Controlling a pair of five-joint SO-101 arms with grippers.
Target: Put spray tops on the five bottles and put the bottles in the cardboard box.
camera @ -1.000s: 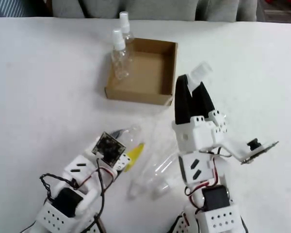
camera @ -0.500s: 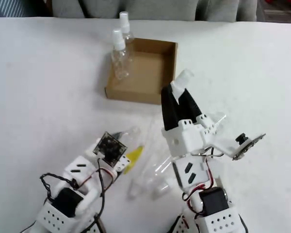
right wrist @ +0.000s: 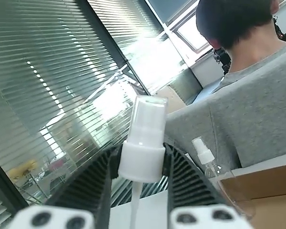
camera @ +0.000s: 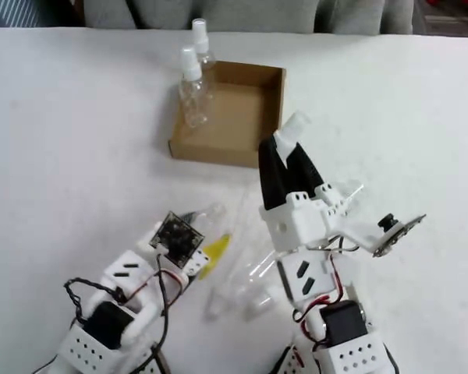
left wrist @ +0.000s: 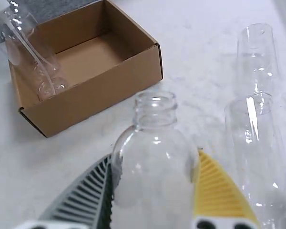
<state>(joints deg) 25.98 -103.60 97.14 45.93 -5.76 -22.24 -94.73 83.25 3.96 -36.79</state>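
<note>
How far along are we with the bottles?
Done: two clear bottles with white spray tops lean at the brown cardboard box's far corner. In hand: the left pincer holds an open clear bottle, the right pincer a white spray top. Left: two uncapped bottles lying on the table, then boxing all three.

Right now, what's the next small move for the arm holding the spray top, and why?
Probably swing the spray top, held in the right gripper, toward the bottle clamped in the left gripper: its neck is open, with no top on it.
</note>
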